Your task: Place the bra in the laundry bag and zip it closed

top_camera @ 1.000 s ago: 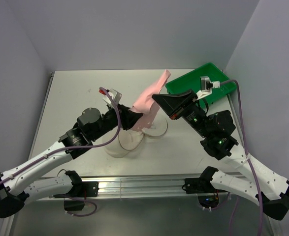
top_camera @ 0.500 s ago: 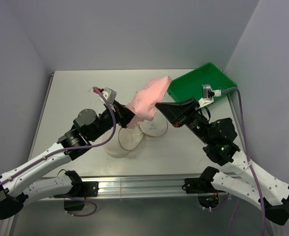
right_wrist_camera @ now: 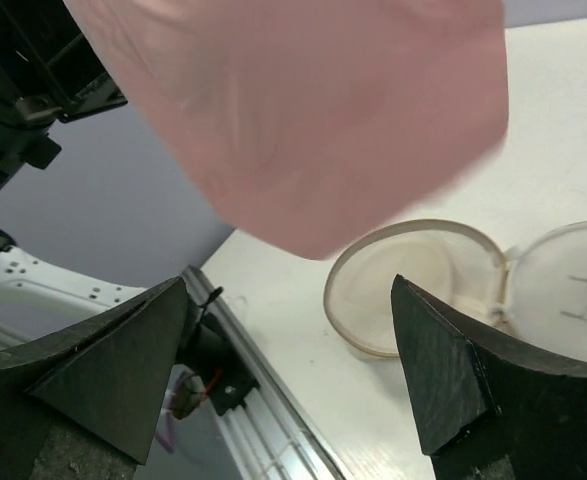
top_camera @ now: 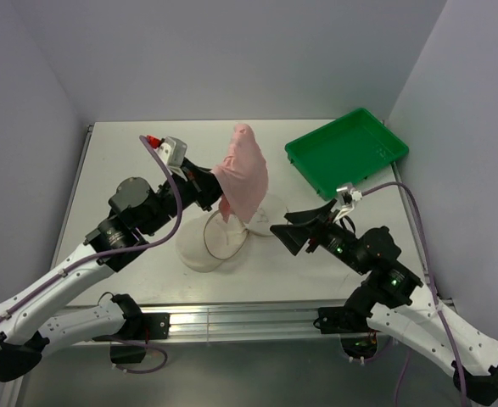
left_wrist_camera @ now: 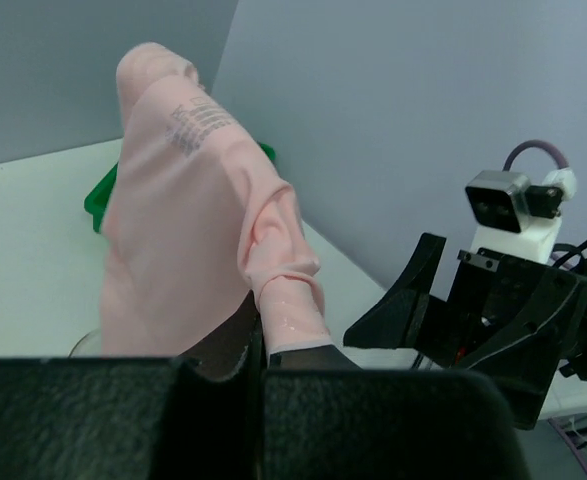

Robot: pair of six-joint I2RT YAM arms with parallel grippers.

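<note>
While the left gripper [left_wrist_camera: 262, 360] stands pinched shut on a fold of the bra [top_camera: 244, 174], the pale pink garment is held up in the air above the middle of the white table [top_camera: 121, 170], its free end pointing up and away from the arms. From the left wrist camera the fabric bunches into a tight roll just where the two dark fingers [left_wrist_camera: 303, 365] meet. Below it, the laundry bag [top_camera: 208, 244] lies unzipped and spread flat on the table, its two round mesh halves side by side, one to the near left and the other to the right, partly hidden behind the hanging cloth. From overhead the bra's lower edge overlaps the bag; whether the two touch cannot be told. To the near right, the right gripper [right_wrist_camera: 288, 300] is held high above the table with its jaws spread wide and nothing between them, pointed left at the bag and the bra, which shows only as a pink blur across the top of its wrist camera. At the far right corner of the table sits a green tray [top_camera: 346, 153], well apart from the bag and from both grippers.
</note>
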